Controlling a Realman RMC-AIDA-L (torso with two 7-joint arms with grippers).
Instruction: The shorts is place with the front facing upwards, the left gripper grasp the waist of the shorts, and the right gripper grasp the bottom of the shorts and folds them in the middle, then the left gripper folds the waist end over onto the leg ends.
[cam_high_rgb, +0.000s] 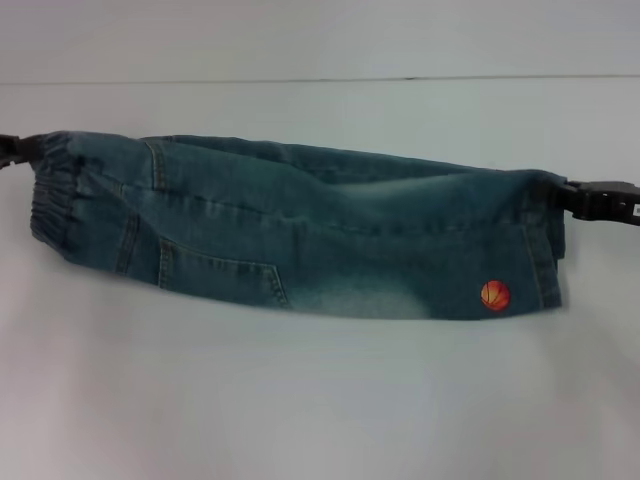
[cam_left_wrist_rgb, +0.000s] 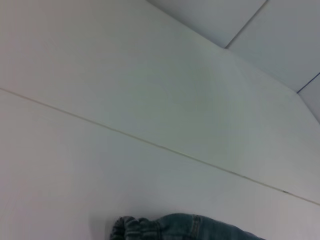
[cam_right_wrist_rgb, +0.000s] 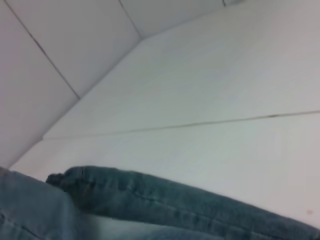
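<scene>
Blue denim shorts (cam_high_rgb: 300, 230) hang stretched between both arms above the white table (cam_high_rgb: 320, 400), with the elastic waist (cam_high_rgb: 52, 190) on the left and the leg ends with an orange round patch (cam_high_rgb: 495, 295) on the right. My left gripper (cam_high_rgb: 22, 148) is shut on the waist's upper corner. The right gripper (cam_high_rgb: 572, 195) is shut on the bottom edge at the upper right corner. The lower edge of the shorts droops toward the table. The left wrist view shows a bit of the waist (cam_left_wrist_rgb: 135, 229); the right wrist view shows a denim hem (cam_right_wrist_rgb: 165, 197).
The white table fills the view, with a seam line (cam_high_rgb: 320, 80) running across its far part. Nothing else lies on it.
</scene>
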